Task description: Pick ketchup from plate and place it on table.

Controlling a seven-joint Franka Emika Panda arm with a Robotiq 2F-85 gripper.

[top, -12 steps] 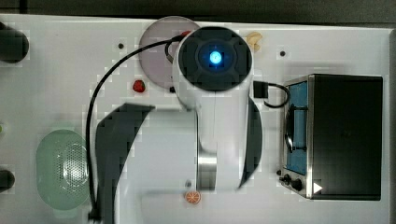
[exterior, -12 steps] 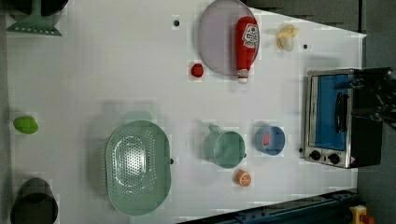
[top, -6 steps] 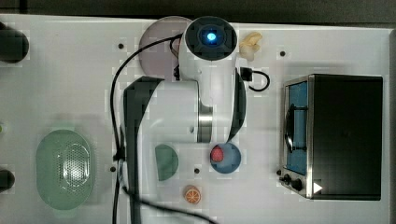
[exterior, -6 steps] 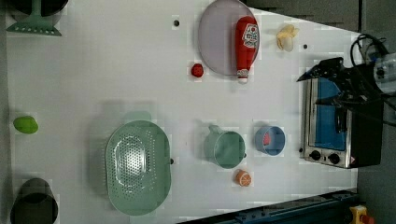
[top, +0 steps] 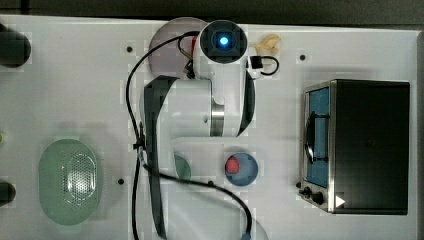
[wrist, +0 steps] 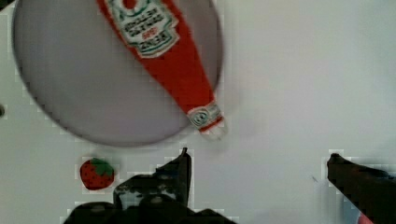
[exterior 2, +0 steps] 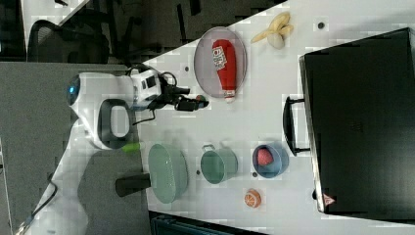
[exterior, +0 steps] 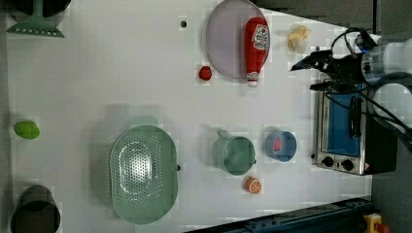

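Note:
The ketchup, a small red bottle with a white-and-red label, lies on its side on the lilac-grey plate, its cap poking over the rim onto the white table. In the right view the ketchup rests on the plate in the same way. My gripper hangs open and empty above the table, off the plate's side. From the wrist, the ketchup and plate lie just beyond my open gripper, whose dark fingertips are spread wide. From the top, my arm covers only the right part of the plate.
A tiny strawberry sits by the plate's rim and a banana past the ketchup. A toaster oven, a blue bowl holding a red ball, a green cup, an orange slice and a green colander stand further off.
My arm has swung toward the plate: upward in the top view, and into the left view from its right, further each frame. The ketchup and plate have not moved.

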